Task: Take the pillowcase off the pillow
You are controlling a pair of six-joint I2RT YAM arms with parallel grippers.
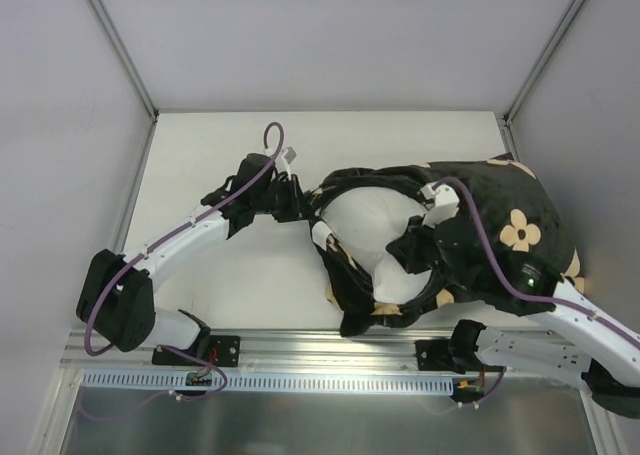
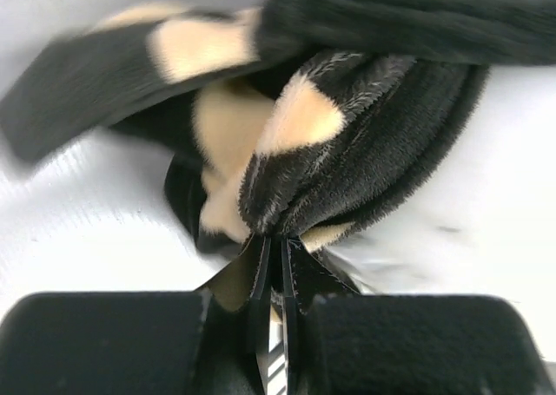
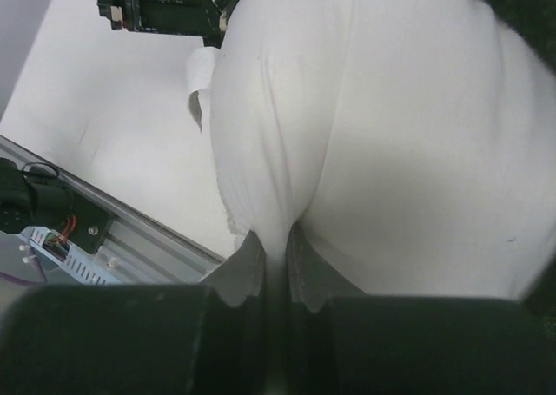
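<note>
The black pillowcase [image 1: 500, 205] with tan flowers lies bunched on the right half of the table. Its opening rings the exposed white pillow [image 1: 365, 225]. My left gripper [image 1: 303, 207] is at the opening's left edge. In the left wrist view it is shut [image 2: 276, 239] on a gathered fold of the black plush pillowcase [image 2: 365, 143]. My right gripper [image 1: 402, 255] reaches over the cover onto the bare pillow. The right wrist view shows it shut [image 3: 276, 239] on a pinch of the white pillow [image 3: 391, 134], with a strip of pillowcase [image 3: 521, 4] at the upper right.
The white table [image 1: 230, 275] stretches left of the pillow. A metal rail [image 1: 300, 350] runs along the near edge by the arm bases, with grey walls at the back and sides. The left arm's wrist [image 3: 165, 4] shows at the top of the right wrist view.
</note>
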